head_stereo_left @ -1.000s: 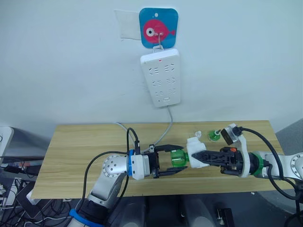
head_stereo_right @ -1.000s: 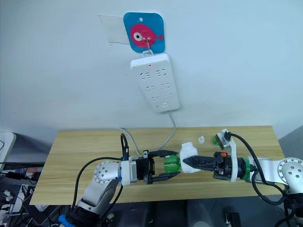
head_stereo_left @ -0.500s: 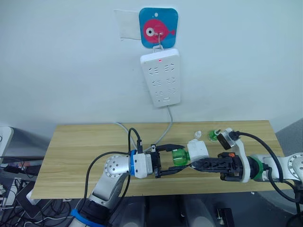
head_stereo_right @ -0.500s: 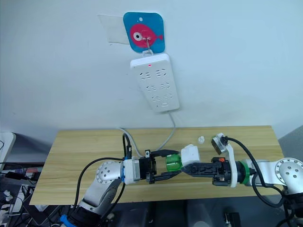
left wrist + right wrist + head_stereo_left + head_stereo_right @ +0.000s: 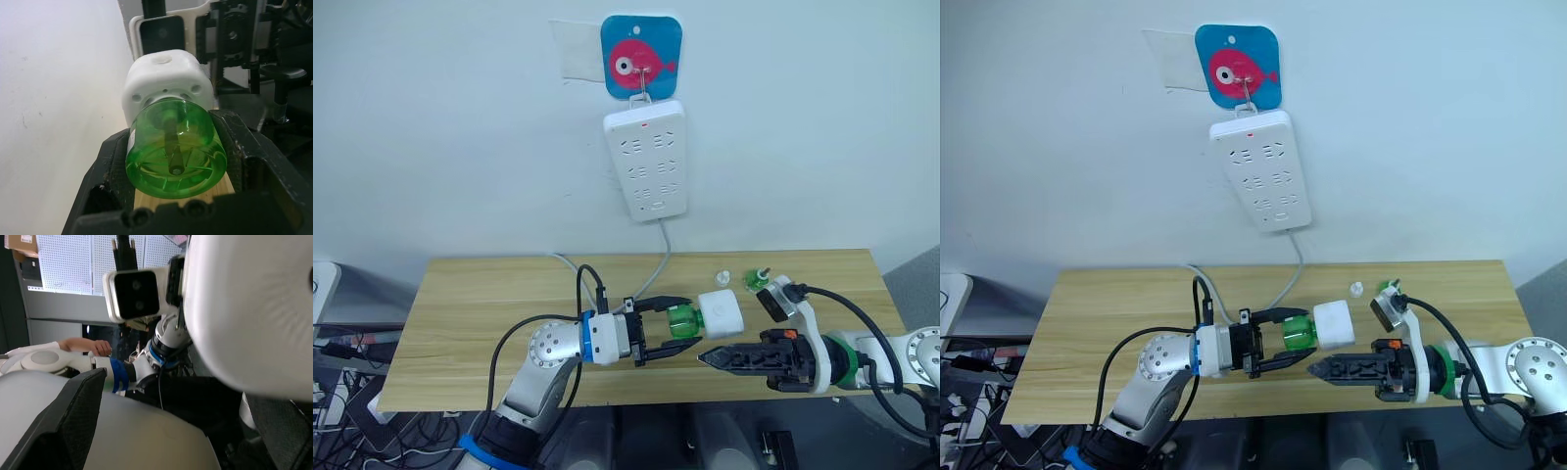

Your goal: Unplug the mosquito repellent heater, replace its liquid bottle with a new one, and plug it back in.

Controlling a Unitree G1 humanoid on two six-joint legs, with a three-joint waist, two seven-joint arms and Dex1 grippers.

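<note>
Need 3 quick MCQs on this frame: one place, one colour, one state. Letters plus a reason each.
1. Where is the power strip?
A. flat on the table
B. hung on the wall
C. on the floor

2. What colour is the bottle screwed into the heater?
A. green
B. blue
C. clear

3. What is the left gripper doing?
A. open over bare table
B. shut on the bottle
C. shut on the power strip's cable

Answers: 1 B, it hangs under the fish hook. 2 A, translucent green in the left wrist view. 3 B, both jaws press its sides.

Head stereo pair — looks forward and down on the wooden table [image 5: 470, 294] and wall. Wrist cameras — close, facing each other across the mosquito repellent heater [image 5: 166, 83].
</note>
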